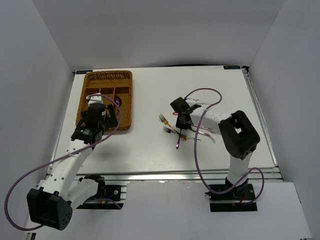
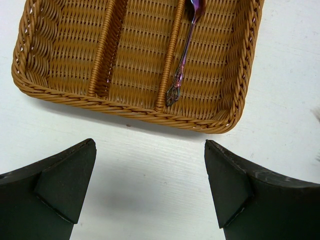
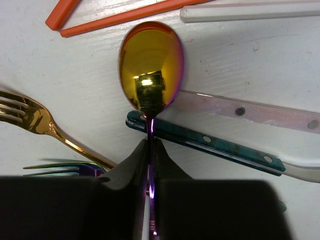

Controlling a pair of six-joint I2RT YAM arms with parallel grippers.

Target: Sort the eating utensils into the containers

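At the table's [image 1: 150,150] ten o'clock, the wicker tray [image 1: 126,100] holds one purple utensil [image 2: 181,67] in its three-o'clock long slot. The left gripper [image 2: 150,145] gapes wide at the tray's six-o'clock rim. The right gripper [image 3: 151,150] pinches the iridescent spoon [image 3: 151,60] by its handle, near table centre.

Robot lab cell: white table [image 1: 150,145] between plain white walls [image 1: 150,35], aluminium mounting rail [image 1: 165,176] along its near edge.

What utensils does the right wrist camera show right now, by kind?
Spoons: 1, the iridescent spoon, clamped in the right end effector
Forks: 2, gold fork and iridescent fork
Red chopsticks: 2
White chopstick: 1
Riveted handles: 2, teal handle and pink handle
Total: 8
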